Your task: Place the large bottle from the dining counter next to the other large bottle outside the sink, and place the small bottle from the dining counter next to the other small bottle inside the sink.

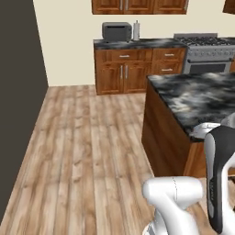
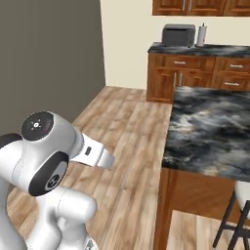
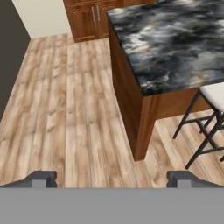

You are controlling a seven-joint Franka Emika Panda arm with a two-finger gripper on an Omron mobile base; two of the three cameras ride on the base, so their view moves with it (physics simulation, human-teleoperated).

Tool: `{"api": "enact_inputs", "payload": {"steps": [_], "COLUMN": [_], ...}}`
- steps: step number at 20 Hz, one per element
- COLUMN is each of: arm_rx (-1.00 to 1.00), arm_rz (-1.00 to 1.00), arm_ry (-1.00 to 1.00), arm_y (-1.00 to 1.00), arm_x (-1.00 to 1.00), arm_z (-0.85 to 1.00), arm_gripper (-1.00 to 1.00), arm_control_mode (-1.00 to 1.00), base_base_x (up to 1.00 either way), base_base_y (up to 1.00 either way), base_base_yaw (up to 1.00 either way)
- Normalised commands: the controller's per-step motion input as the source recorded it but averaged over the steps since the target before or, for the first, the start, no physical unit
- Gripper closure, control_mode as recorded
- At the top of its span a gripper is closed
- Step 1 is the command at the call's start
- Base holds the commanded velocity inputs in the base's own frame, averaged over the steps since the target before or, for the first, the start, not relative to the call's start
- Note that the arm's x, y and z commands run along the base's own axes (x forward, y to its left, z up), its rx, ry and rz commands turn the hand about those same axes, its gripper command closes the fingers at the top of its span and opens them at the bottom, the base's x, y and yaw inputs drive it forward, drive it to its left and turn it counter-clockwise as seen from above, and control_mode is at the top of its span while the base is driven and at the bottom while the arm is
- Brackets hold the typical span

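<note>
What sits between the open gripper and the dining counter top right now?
Nothing visible. The gripper hangs open over bare wood floor, and the dining counter lies ahead with only floor between. A stool stands at the counter's near side, off that line. No bottles in view.

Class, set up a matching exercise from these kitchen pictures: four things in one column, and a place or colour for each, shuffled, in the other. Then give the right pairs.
Column 1
1. toaster
2. stool
3. dining counter
4. stove

Column 2
A. white seat on dark legs, tucked beside the island
B. black-and-white marbled top on a reddish wood base
C. grey box on the far counter by the wall
D. metallic unit to the right of the far wood cabinets

Pairs: 1-C, 2-A, 3-B, 4-D
</note>
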Motion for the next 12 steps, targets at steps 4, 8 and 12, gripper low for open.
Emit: {"api": "enact_inputs", "payload": {"steps": [4, 8, 12], "arm_rx": [0.0, 0.0, 0.0], "arm_rz": [0.0, 0.0, 0.0], "arm_ry": [0.0, 0.0, 0.0], "arm_y": [0.0, 0.0, 0.0], "arm_x": [0.0, 0.0, 0.0], "arm_z": [0.0, 0.0, 0.0], "arm_gripper": [-1.0, -1.0, -1.0], "arm_control_mode": [1.0, 1.0, 1.0], "base_base_x": [0.0, 0.0, 0.0], "base_base_y": [-0.93, -0.92, -0.94], "base_base_yaw": [0.09, 0.1, 0.09]}}
